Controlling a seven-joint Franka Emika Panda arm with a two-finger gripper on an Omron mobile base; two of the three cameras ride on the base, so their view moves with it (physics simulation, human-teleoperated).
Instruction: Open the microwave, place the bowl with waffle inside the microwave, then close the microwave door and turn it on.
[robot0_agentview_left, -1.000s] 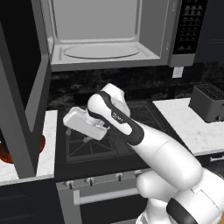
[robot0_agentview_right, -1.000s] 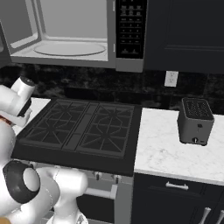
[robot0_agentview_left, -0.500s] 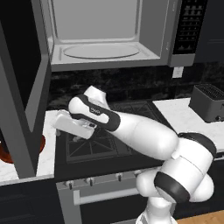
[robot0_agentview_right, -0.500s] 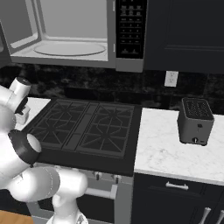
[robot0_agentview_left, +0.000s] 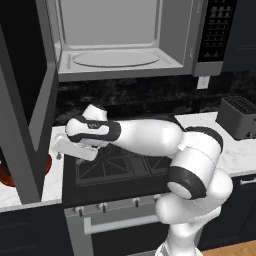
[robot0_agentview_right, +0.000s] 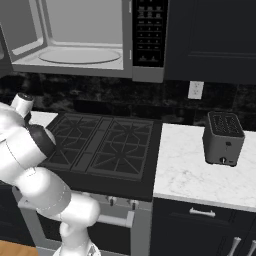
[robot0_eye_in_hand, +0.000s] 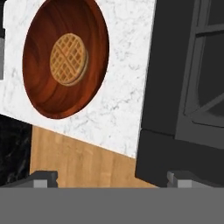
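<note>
The microwave hangs open above the stove, its turntable bare, and the microwave door is swung out to the left. In the hand view the reddish-brown bowl rests on the white counter with the waffle at its centre. From the left base view only slivers of the bowl show behind the door's lower edge. My gripper hovers over the counter just right of the bowl. Its fingertips stand far apart, so the gripper is open and holds nothing.
A black gas stove lies under the arm, with its edge close beside the hand. A dark toaster sits on the right counter. The open door stands close to the left of the hand. Wooden floor shows below the counter's edge.
The arm has swung left and lower across the stove, bringing the hand to the counter left of it, near the bowl. The jaws stayed open.
</note>
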